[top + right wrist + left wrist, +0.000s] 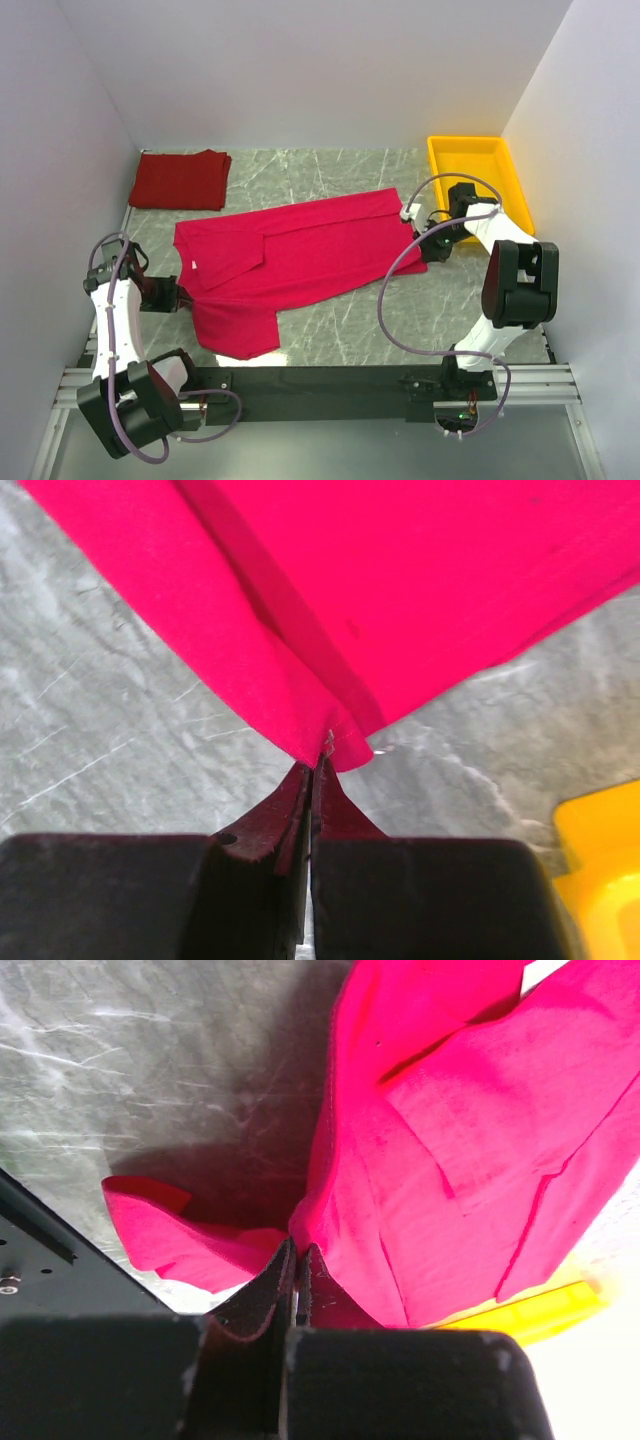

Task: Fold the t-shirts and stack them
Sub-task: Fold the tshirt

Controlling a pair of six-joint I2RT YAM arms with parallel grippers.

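Grey marbled table between white walls bears a crimson t-shirt.

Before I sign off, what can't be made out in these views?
Top view: the right arm hides the near end of the yellow tray; the right wrist view crops it.
Top view: the neck label on the crimson shirt is too small to read.
Wrist views: how many cloth layers the left claw and right claw pinch is hidden between them.
Top view: fold layers of the darker red shirt are indistinct.

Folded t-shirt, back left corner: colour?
Dark red; the folded t-shirt shows best in the top external view.
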